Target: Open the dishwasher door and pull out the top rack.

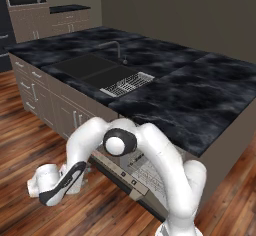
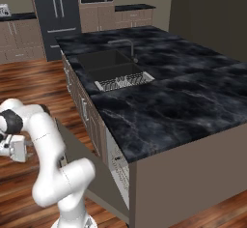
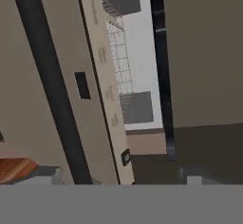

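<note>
Two jobs remain here, and the door comes first. The dishwasher door (image 2: 79, 162) hangs partway open under the black counter (image 2: 183, 111), leaning out from the island but not yet lying flat. In the hand view its dark bar handle (image 3: 47, 76) runs slantwise across the taupe panel, with the pale rim and its button strip (image 3: 102, 57) just beside it. The top rack (image 3: 118, 61) sits behind that rim, inside the tub, and it looks not yet drawn out.

Your gripper (image 3: 118, 178) stands with its jaws wide and has hold of nothing. The handle passes near the tips, but they are not clamped on it.

Judging from the lean, you should press the door's upper edge down and outward until it rests level. Keep the push on the rim or the bar, not on the buttons. Then bring the hand over the rim and square it to the rack's front wire. Close on a single wire near the middle of its width, and pull straight out along the runners so the rack does not skew and jam.
</note>
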